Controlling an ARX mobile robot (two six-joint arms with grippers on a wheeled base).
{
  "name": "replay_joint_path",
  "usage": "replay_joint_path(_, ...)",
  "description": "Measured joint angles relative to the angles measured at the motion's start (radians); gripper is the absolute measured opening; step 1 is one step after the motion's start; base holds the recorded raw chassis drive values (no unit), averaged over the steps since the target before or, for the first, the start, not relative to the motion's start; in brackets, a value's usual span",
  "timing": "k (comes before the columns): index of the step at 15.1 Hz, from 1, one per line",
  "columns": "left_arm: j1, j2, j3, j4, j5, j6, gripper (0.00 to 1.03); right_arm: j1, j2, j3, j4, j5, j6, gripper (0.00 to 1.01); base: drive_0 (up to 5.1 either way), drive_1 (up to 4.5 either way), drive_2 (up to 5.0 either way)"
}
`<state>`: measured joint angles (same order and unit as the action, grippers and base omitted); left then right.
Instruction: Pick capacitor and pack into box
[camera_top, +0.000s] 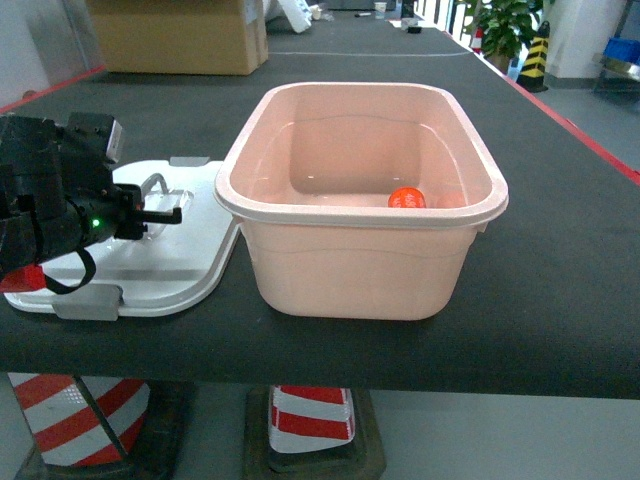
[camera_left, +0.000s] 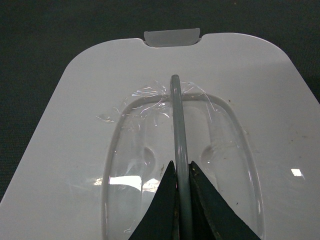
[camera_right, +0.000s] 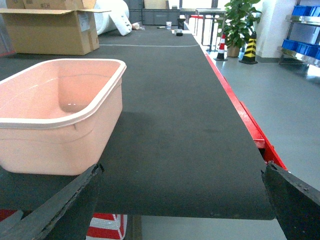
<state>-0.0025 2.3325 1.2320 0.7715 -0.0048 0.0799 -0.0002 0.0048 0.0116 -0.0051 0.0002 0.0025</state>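
One orange capacitor (camera_top: 406, 198) is sitting inside your box (camera_top: 360, 262), left gripper (camera_left: 182, 172) is pinching the lid (camera_top: 190, 262) handle (camera_left: 177, 120) just beside it, right gripper (camera_right: 180, 200) is hanging spread apart.

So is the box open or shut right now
Open. The box has no cover; its lid lies flat on the table beside it, with the left gripper shut on the lid's handle.

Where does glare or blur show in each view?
Head: soft sheen inside the box, background soft. Left wrist: a bright glint on the lid, crinkled tape catching light, the left gripper dark at the handle. Right wrist: the fingers blurred, floor shiny.
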Motion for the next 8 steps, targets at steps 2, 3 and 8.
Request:
replay_joint_path(2, -0.001, -0.009, -0.004, -0.005, -0.007, -0.001, 0.02, 0.0, 0.0, 0.0, 0.0, 0.0, 0.0, 0.98, 0.0, 0.0, 0.0)
replay_joint_path(3, 0.003, -0.024, -0.013, -0.014, -0.007, -0.008, 0.02, 0.0, 0.0, 0.0, 0.0, 0.0, 0.0, 0.98, 0.0, 0.0, 0.0)
replay_joint_path(8, 0.023, -0.319, -0.009, -0.056, -0.045, -0.027, 0.02, 0.0, 0.0, 0.0, 0.0, 0.0, 0.0, 0.98, 0.0, 0.0, 0.0)
